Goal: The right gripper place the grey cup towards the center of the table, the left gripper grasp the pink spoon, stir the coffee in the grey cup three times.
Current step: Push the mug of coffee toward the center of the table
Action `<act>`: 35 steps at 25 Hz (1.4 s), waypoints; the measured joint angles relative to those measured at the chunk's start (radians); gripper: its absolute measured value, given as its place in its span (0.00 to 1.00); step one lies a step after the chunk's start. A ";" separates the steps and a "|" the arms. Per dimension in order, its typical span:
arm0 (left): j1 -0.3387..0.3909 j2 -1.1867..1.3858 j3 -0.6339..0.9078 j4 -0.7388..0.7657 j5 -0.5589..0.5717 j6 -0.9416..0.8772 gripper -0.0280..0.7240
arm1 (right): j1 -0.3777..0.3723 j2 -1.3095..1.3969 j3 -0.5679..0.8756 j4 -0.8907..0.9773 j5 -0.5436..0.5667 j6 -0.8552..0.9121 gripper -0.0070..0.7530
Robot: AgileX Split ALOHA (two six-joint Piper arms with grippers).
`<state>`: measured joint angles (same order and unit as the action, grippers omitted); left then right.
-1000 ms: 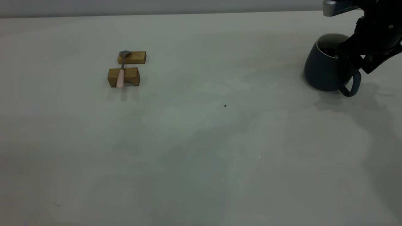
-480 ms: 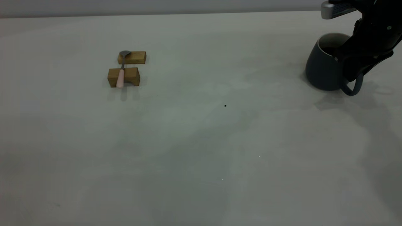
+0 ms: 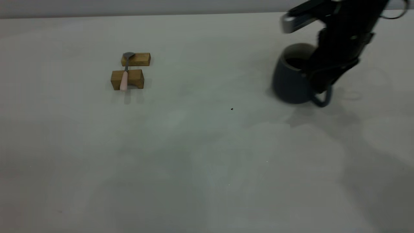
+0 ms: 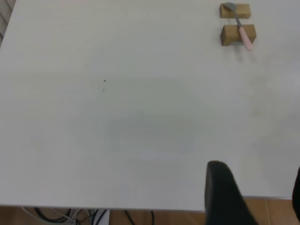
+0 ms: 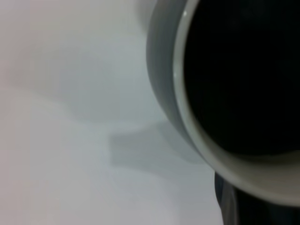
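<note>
1. The right tool [image 3: 318,84] is clamping down on the grey cup [image 3: 288,82] at the handle side, its fingers closed on the wall by the rim.
2. The cup is sitting on the worktop [image 3: 200,145], right of centre, with the dark coffee [image 5: 243,75] showing inside.
3. The pink spoon [image 3: 124,77] is lying across two wooden blocks [image 3: 127,79], well apart from the cup.
4. Both fingers of the left tool are showing at the worktop's edge, and it is part open.
</note>
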<state>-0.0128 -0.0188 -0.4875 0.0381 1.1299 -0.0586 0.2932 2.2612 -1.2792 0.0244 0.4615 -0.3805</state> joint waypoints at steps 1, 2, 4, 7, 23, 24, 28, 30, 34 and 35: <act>0.000 0.000 0.000 0.000 0.000 0.000 0.61 | 0.020 0.000 0.000 0.000 0.002 0.013 0.24; 0.000 0.000 0.000 0.000 0.000 0.000 0.61 | 0.042 0.000 -0.002 0.000 0.005 0.028 0.24; 0.000 0.000 0.000 0.000 0.000 0.000 0.61 | 0.080 0.002 -0.015 0.000 0.015 0.048 0.24; 0.000 0.000 0.000 0.000 0.000 0.000 0.61 | 0.123 0.010 -0.049 0.000 0.041 0.064 0.24; 0.000 0.000 0.000 0.000 0.000 0.000 0.61 | 0.181 0.069 -0.169 -0.003 0.066 0.074 0.24; 0.000 0.000 0.000 0.000 0.000 0.000 0.61 | 0.185 0.069 -0.169 0.000 0.064 0.074 0.24; 0.000 0.000 0.000 0.000 0.000 0.000 0.61 | 0.190 0.069 -0.169 0.005 0.063 0.095 0.24; 0.000 0.000 0.000 0.000 0.000 0.000 0.61 | 0.190 0.069 -0.169 0.005 0.065 0.102 0.29; 0.000 0.000 0.000 0.000 0.000 0.000 0.61 | 0.190 0.069 -0.173 0.005 0.069 0.106 0.52; 0.000 0.000 0.000 0.000 0.000 0.000 0.61 | 0.190 0.069 -0.174 0.006 0.075 0.106 0.59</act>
<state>-0.0128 -0.0188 -0.4875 0.0381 1.1299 -0.0586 0.4828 2.3305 -1.4534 0.0308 0.5361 -0.2747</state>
